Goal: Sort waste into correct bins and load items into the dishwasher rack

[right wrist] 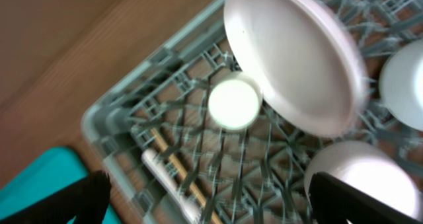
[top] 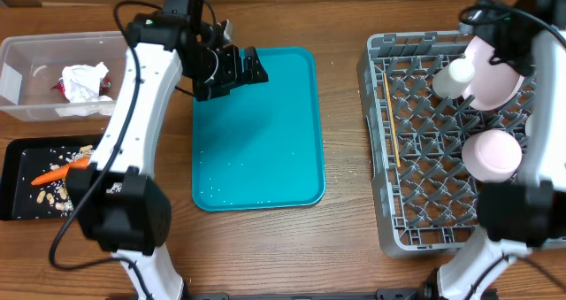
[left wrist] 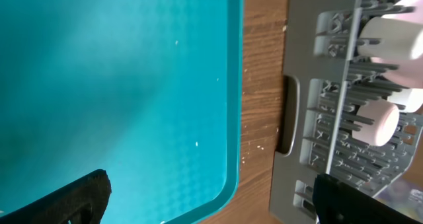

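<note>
My left gripper [top: 240, 67] is open and empty over the far end of the teal tray [top: 265, 132], which holds only white crumbs [top: 232, 165]. In the left wrist view [left wrist: 211, 197] its fingers spread over the tray's edge. My right gripper [right wrist: 211, 197] is open and empty above the dishwasher rack [top: 389, 167]. The rack holds a pink plate [right wrist: 291, 59], a cup [right wrist: 232, 104], two bowls [right wrist: 360, 178] and chopsticks [right wrist: 178, 168]. The clear tub [top: 22, 70] holds a napkin [top: 84, 80] and a red wrapper [top: 60, 88]. The black tray [top: 13, 189] holds the carrot [top: 57, 172] and beige scraps [top: 62, 203].
Bare wooden table lies between the teal tray and the rack [left wrist: 261, 85]. The rack's near half has free pegs [top: 433, 203]. The left arm's white links reach over the black tray and the table's left side.
</note>
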Action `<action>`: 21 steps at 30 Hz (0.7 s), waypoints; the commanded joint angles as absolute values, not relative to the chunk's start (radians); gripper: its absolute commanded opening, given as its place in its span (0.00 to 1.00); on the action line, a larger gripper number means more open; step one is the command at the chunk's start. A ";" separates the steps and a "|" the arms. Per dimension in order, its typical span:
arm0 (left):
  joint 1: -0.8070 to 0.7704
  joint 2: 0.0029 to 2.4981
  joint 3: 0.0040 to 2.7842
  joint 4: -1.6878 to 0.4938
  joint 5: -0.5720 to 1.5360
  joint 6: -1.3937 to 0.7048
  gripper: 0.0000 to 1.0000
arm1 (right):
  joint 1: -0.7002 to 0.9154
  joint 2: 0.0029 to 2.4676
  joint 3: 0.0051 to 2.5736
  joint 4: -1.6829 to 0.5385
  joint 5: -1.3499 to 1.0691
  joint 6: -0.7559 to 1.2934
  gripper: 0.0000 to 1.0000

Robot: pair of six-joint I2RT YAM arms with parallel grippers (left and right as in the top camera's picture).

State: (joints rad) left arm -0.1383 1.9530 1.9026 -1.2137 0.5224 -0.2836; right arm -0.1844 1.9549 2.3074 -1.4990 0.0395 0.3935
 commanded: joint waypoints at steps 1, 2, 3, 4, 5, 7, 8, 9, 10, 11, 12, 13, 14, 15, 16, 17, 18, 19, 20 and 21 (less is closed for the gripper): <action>-0.151 1.808 1.915 -1.210 0.418 -0.262 1.00 | -0.191 1.828 2.342 -1.553 0.019 0.397 1.00; -0.151 1.783 1.915 -1.211 0.384 -0.273 1.00 | -0.191 1.811 2.342 -1.576 0.013 0.405 1.00; -0.151 1.759 1.915 -1.212 0.356 -0.277 1.00 | -0.191 1.790 2.342 -1.611 0.013 0.424 1.00; -0.151 1.741 1.915 -1.212 0.342 -0.277 1.00 | -0.191 1.777 2.342 -1.636 0.013 0.433 1.00; -0.151 1.719 1.915 -1.214 0.327 -0.277 1.00 | -0.191 1.760 2.342 -1.670 0.013 0.442 1.00; -0.151 1.680 1.915 -1.219 0.298 -0.278 1.00 | -0.189 1.728 2.328 -1.694 -0.004 0.432 0.99; -0.151 1.666 1.915 -1.223 0.276 -0.283 1.00 | -0.187 1.705 2.308 -1.694 -0.020 0.430 0.99; -0.151 1.653 1.915 -1.231 0.245 -0.296 1.00 | -0.181 1.679 2.283 -1.694 -0.041 0.429 0.99; -0.151 1.641 1.915 -1.246 0.201 -0.311 1.00 | -0.171 1.652 2.255 -1.694 -0.054 0.425 0.99; -0.151 1.634 1.915 -1.261 0.160 -0.327 1.00 | -0.162 1.630 2.230 -1.694 -0.055 0.422 1.00; -0.151 1.629 1.915 -1.283 0.112 -0.347 1.00 | -0.144 1.594 2.184 -1.694 -0.053 0.418 1.00; -0.151 1.627 1.915 -1.306 0.071 -0.365 1.00 | -0.129 1.568 2.149 -1.694 -0.050 0.418 1.00; -0.151 1.628 1.915 -1.335 0.024 -0.386 1.00 | -0.113 1.538 2.109 -1.694 -0.044 0.418 1.00; -0.151 1.628 1.914 -1.364 -0.023 -0.406 1.00 | -0.094 1.505 2.060 -1.693 -0.038 0.419 1.00; -0.151 1.629 1.910 -1.398 -0.085 -0.439 1.00 | -0.071 1.462 1.997 -1.688 -0.030 0.419 1.00; -0.151 1.629 1.905 -1.417 -0.119 -0.461 1.00 | -0.058 1.437 1.956 -1.679 -0.024 0.419 1.00; -0.151 1.629 1.899 -1.435 -0.156 -0.491 1.00 | -0.041 1.399 1.899 -1.660 -0.019 0.419 1.00; -0.150 1.629 1.893 -1.449 -0.192 -0.525 1.00 | -0.020 1.354 1.830 -1.626 -0.017 0.419 1.00; -0.150 1.631 1.886 -1.455 -0.215 -0.552 1.00 | -0.010 1.327 1.788 -1.603 -0.017 0.421 1.00; -0.150 1.631 1.882 -1.456 -0.226 -0.566 1.00 | 0.001 1.290 1.730 -1.568 -0.017 0.436 1.00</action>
State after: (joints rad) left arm -0.1444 1.6318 1.9011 -1.4490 -0.0620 -0.4507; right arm -0.0265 1.3872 1.8404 -1.6093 -0.0265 0.4221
